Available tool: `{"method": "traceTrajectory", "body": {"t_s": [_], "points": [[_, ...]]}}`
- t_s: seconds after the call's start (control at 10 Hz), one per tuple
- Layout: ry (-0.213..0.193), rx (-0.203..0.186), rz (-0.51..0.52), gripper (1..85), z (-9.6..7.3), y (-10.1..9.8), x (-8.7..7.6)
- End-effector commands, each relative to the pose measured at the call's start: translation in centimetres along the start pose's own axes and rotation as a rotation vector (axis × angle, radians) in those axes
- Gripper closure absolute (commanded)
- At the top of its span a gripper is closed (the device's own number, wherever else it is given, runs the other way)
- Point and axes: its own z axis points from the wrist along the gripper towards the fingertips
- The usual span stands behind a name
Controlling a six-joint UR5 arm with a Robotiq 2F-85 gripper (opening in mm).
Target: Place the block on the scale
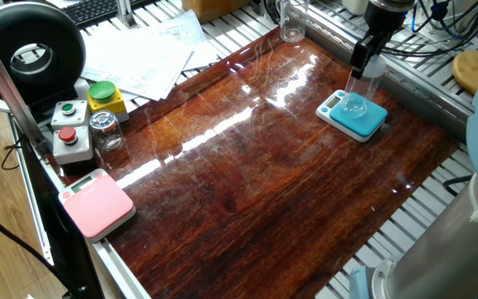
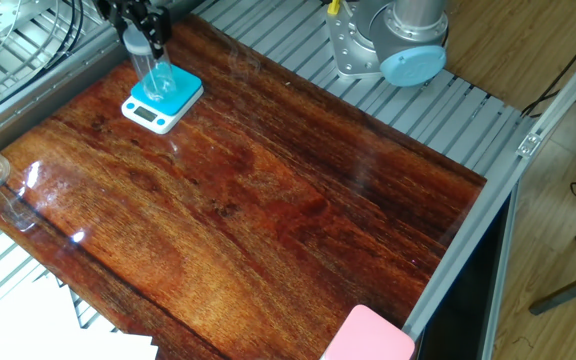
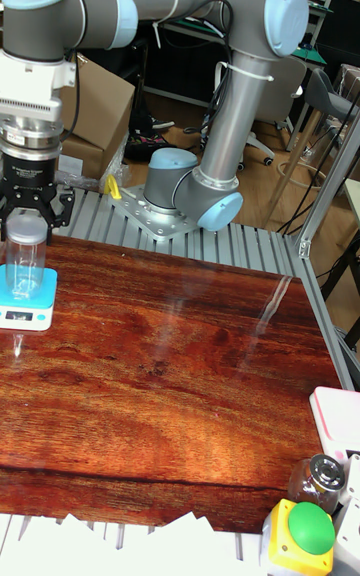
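The block (image 1: 358, 93), a clear plastic cylinder with a frosted top, is held upright over the teal scale (image 1: 365, 124) at the far right of the wooden table. The other fixed view shows the block (image 2: 156, 75) held over the scale (image 2: 146, 112) at the top left. In the tall view the block (image 3: 26, 261) hangs from the gripper over the scale (image 3: 32, 310) at the left edge. My gripper (image 3: 30, 221) hangs straight over it, its fingers closed around the frosted top. The gripper (image 1: 363, 60) (image 2: 138, 32) is nearly closed.
A pink scale (image 1: 96, 203) lies at the near left corner. Beside it are a small glass jar with a metal lid (image 1: 106, 129), a grey button box (image 1: 71, 133) and a yellow box with a green button (image 1: 104, 95). A clear glass (image 1: 292, 21) stands at the back edge. Papers (image 1: 148, 50) lie behind.
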Motion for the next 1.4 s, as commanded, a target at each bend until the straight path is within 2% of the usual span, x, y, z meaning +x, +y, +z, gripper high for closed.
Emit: {"method": "traceTrajectory", "body": {"t_s": [0.0,0.2,0.5,0.8,1.0,1.3], "points": [[-0.012,-0.007,0.002,77.3,0.3,0.2,-0.3],[-0.014,-0.010,-0.005,75.0,0.3,0.2,-0.3],[-0.020,-0.057,-0.037,55.7,0.2,1.4,-0.4],[-0.032,-0.069,-0.061,48.0,0.3,1.6,-0.7],[-0.029,-0.061,-0.066,47.0,0.4,1.3,-0.6],[-0.010,-0.027,-0.055,47.0,0.3,0.5,-0.1]]}}
